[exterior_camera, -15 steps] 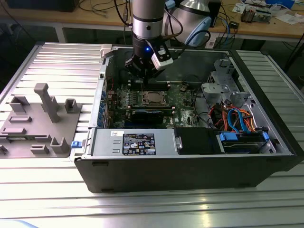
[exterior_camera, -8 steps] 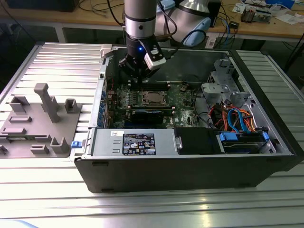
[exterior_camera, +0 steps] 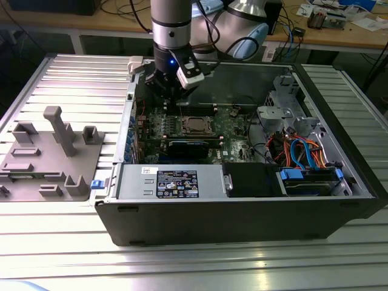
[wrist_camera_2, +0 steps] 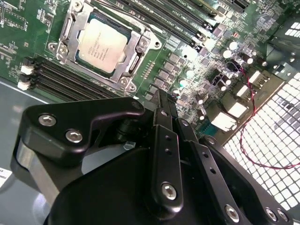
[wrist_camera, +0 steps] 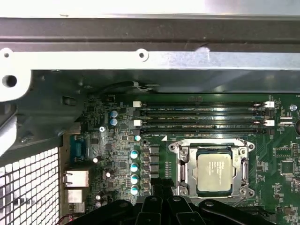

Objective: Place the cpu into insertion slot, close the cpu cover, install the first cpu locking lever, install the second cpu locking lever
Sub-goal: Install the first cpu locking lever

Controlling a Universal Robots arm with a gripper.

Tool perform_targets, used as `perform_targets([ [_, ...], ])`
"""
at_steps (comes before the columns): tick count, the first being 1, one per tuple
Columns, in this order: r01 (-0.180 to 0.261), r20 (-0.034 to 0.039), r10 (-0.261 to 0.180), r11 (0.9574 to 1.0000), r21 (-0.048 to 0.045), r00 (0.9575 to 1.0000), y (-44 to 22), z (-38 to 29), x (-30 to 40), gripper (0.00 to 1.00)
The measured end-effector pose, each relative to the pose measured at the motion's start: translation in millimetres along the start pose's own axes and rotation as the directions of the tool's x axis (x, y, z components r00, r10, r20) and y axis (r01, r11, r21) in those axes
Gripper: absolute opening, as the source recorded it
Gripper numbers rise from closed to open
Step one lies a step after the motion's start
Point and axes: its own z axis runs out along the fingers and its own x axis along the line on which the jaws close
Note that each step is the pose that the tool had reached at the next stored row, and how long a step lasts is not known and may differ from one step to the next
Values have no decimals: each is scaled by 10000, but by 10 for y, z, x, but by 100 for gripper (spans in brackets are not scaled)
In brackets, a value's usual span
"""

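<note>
End effector [wrist_camera_2: 161,96] closed and empty, near the socket.
We see its fingers pinched together on nothing; beyond, the cpu [wrist_camera_2: 102,45] lies flat in the insertion slot [wrist_camera_2: 123,82], cpu cover [wrist_camera_2: 136,58] down around it, probably to clamp it.

The exterior view looks steeply down from moderate distance into the open black metal computer case [exterior_camera: 242,212] on the ribbed aluminium table [exterior_camera: 60,254]. Both wrist views face down, close above the green motherboard [wrist_camera: 281,145], one squarely and the other obliquely. All three views share the pale silvery square cpu [exterior_camera: 195,125].
</note>
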Motion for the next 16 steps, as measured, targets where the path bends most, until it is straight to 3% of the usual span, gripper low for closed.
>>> perform_targets([
  [3,1,8,-1,10000,1,10000,19,0,11,11],
  [5,4,10,-4,10000,5,10000,66,0,11,11],
  [12,10,112,-11,10000,82,9999,175,0,11,11],
  [16,12,118,-13,10000,99,9999,221,1,11,11],
])
